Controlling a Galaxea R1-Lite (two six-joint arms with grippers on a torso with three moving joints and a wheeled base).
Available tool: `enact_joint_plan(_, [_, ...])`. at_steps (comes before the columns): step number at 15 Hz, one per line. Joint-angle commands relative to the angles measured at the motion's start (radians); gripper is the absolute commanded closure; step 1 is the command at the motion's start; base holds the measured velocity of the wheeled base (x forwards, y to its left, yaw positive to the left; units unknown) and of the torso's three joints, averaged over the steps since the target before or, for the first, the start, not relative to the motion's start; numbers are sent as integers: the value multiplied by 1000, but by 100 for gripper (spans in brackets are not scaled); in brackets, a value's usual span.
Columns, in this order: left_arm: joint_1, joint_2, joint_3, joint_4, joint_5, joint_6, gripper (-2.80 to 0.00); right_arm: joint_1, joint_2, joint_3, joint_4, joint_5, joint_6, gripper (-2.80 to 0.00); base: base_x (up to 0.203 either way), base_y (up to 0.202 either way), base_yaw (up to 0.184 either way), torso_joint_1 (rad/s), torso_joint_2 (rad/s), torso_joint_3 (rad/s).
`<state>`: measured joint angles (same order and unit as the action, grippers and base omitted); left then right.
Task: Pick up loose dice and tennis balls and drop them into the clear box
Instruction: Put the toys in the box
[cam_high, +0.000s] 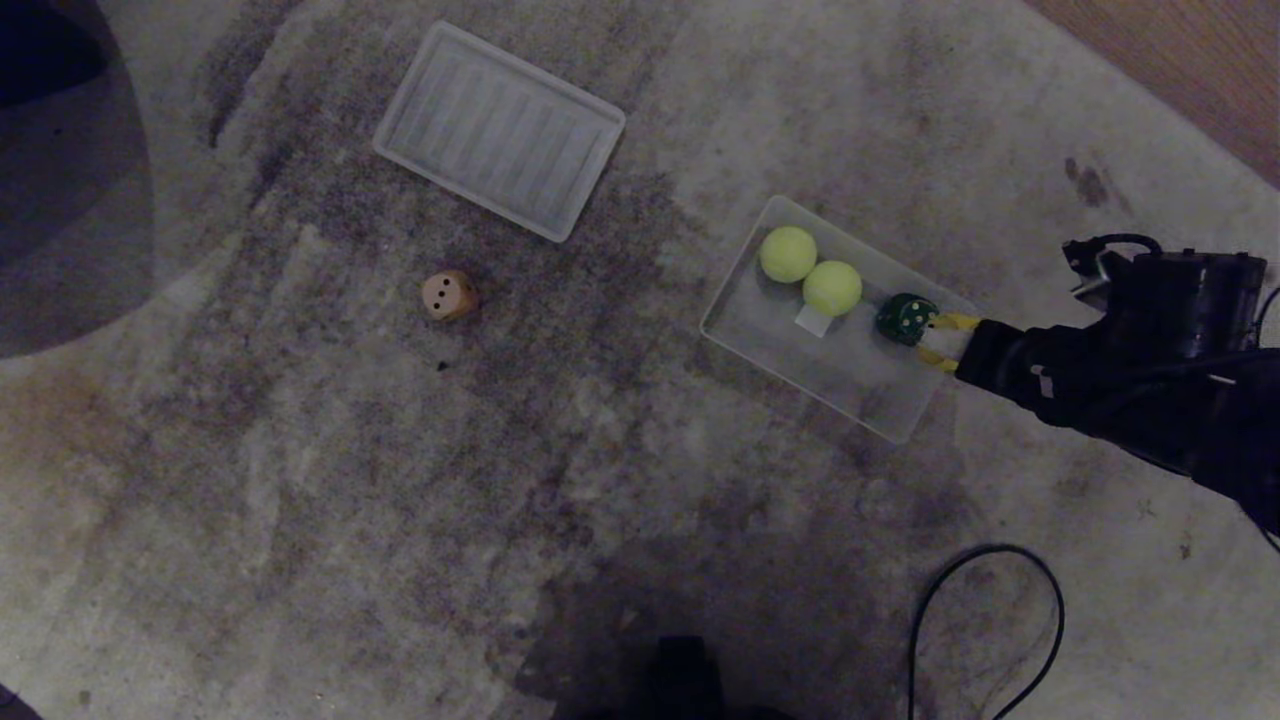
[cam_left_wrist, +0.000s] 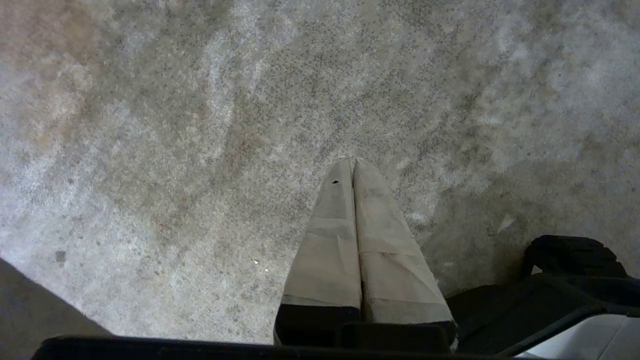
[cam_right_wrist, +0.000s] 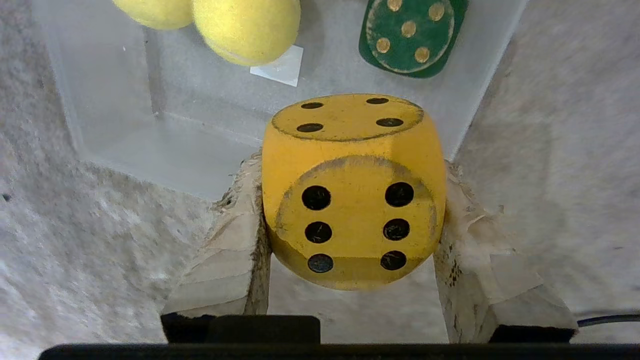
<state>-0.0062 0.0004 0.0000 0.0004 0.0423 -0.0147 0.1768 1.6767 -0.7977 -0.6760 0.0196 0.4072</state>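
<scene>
Surface: mottled grey carpet (cam_high: 560, 480) under everything you see; strip of wood floor (cam_high: 1190, 60) past its far right corner.
Landmark: clear box (cam_high: 745, 335), sitting on the carpet right of centre.
In box: two tennis balls (cam_high: 788, 253) (cam_high: 832, 288) touching each other along the far side, dark green die (cam_high: 906, 319) just beside them at the right end; small white label on the box floor by the nearer ball.
R gripper: right gripper (cam_right_wrist: 352, 210) at the box's right end, over the rim; your jaws are clamped on a yellow die (cam_right_wrist: 354, 190), one pad per side, six-pip face toward the wrist cam, four-pip face up. Die is off the carpet, held over the box edge.
L gripper: left gripper (cam_left_wrist: 352, 167) well away from the box, over bare carpet, fingers pressed together, nothing betw. them.
Loose: pinkish-tan die (cam_high: 449, 296) well left of the box, alone on the carpet.
Lid: ribbed clear lid (cam_high: 498, 130) far-left of the box, flat.
Cable: black loop (cam_high: 985, 630) near side of the box.
</scene>
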Motion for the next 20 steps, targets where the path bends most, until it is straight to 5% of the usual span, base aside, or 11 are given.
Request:
enact_joint_plan(1, [0, 0, 2, 0, 1, -1, 0, 5, 48, -12, -4, 0, 11, 0, 0, 0, 0, 0, 0, 0])
enact_joint_plan(5, [0, 0, 2, 0, 1, -1, 0, 39, 128, -62, -8, 0, 70, 0, 0, 0, 0, 0, 0, 0])
enact_joint_plan(20, [0, 0, 2, 0, 1, -1, 0, 56, 313, -112, -160, -22, 64, 0, 0, 0, 0, 0, 0, 0])
